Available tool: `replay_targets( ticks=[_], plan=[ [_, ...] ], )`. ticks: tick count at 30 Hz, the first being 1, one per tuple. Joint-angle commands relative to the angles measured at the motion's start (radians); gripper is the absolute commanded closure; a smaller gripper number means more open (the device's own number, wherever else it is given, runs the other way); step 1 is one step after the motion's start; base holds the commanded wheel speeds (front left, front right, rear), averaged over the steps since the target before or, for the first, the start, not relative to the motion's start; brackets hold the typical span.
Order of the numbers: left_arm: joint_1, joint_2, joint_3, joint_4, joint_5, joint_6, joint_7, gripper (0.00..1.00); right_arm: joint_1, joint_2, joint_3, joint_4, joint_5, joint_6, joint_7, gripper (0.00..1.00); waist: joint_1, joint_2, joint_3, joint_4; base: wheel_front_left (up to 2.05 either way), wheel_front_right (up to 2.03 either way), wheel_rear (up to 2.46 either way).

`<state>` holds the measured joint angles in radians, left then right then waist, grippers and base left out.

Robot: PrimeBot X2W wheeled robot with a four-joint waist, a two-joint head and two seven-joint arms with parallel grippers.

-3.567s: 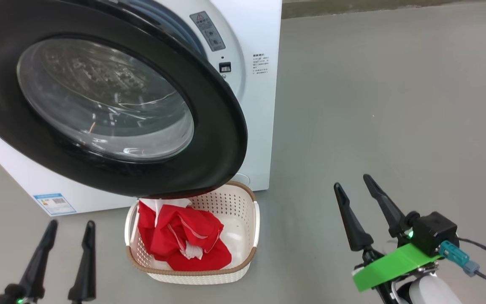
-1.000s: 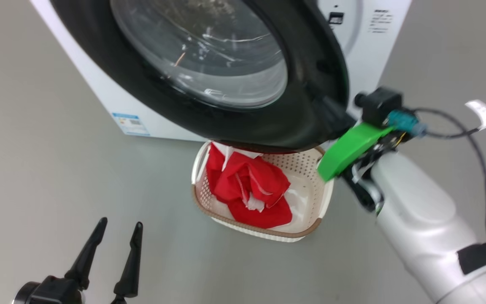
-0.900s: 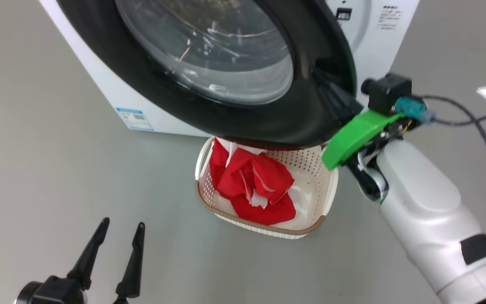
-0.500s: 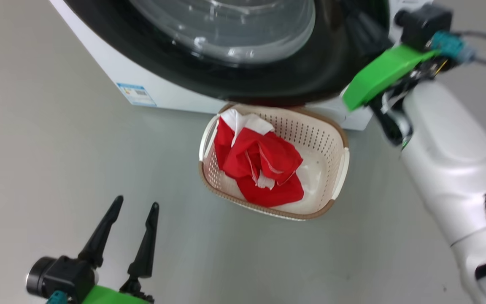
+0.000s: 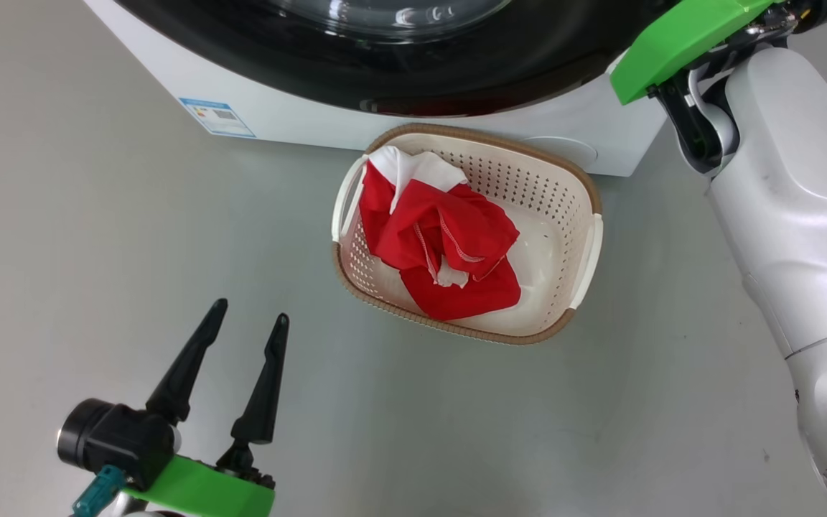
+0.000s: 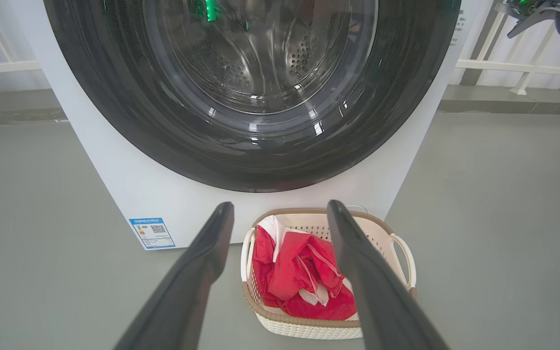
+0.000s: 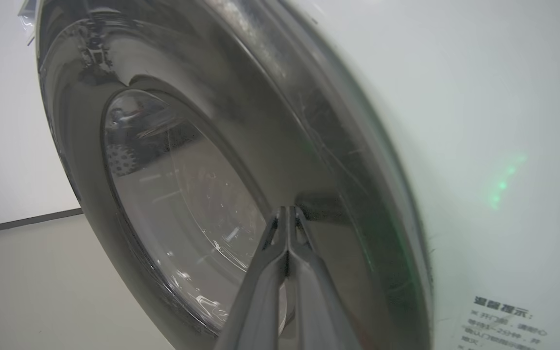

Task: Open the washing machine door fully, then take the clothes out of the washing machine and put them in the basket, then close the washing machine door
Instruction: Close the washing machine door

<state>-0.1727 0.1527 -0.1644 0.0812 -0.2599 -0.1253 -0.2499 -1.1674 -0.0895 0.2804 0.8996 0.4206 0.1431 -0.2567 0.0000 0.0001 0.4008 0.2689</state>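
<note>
The washing machine (image 5: 298, 118) stands at the top of the head view. Its black-ringed washing machine door (image 5: 456, 72) lies close against the white front (image 6: 129, 184). My right gripper (image 7: 287, 210) is shut and empty. Its tips press on the door's black ring (image 7: 309, 160) near the outer edge. On the floor in front, the basket (image 5: 528, 179) holds the red clothes (image 5: 449, 244). My left gripper (image 5: 251, 310) hovers open and empty at the lower left, short of the basket. In the left wrist view, the basket (image 6: 396, 243) and clothes (image 6: 304, 277) sit between the spread fingers (image 6: 197, 272).
Grey floor surrounds the basket. My pale right forearm (image 5: 794, 201) reaches up the right side, with a green bracket (image 5: 672, 43) at its wrist. A blue label (image 5: 216, 117) marks the machine's lower front. A white rail (image 6: 503, 63) runs behind the machine.
The head camera has tipped down and shifted. My right arm has pushed the door from partly open to nearly flush with the machine. The left gripper has stayed open and the clothes still lie in the basket.
</note>
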Motion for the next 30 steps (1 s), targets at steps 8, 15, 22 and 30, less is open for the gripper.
replay_targets(
  ticks=[8, 15, 22, 30],
  plan=[
    [-0.035, 0.049, 0.017, -0.030, -0.013, -0.005, -0.012, 0.00, -0.046, 0.004, 0.000, -0.034, 0.012, -0.012, -0.005, 1.00, 0.0000, -0.0001, 0.001, -0.034, 0.00, 0.00, 0.00],
    [-0.033, 0.039, 0.044, -0.049, -0.037, -0.005, -0.012, 0.00, 0.060, 0.011, 0.059, -0.123, 0.046, -0.012, -0.005, 0.00, 0.0000, -0.0001, -0.032, -0.073, 0.00, 0.00, 0.00],
    [-0.020, 0.029, 0.071, -0.061, -0.051, -0.005, -0.012, 0.00, 0.243, 0.001, 0.029, -0.259, 0.024, -0.012, -0.005, 0.00, 0.0000, -0.0001, -0.078, -0.115, 0.00, 0.00, 0.00],
    [0.024, 0.032, 0.109, -0.055, -0.087, -0.005, -0.012, 0.00, 0.511, 0.018, -0.075, -0.457, -0.046, -0.012, -0.005, 0.00, 0.0000, -0.0001, -0.163, -0.185, 0.00, 0.00, 0.00]
  ],
)
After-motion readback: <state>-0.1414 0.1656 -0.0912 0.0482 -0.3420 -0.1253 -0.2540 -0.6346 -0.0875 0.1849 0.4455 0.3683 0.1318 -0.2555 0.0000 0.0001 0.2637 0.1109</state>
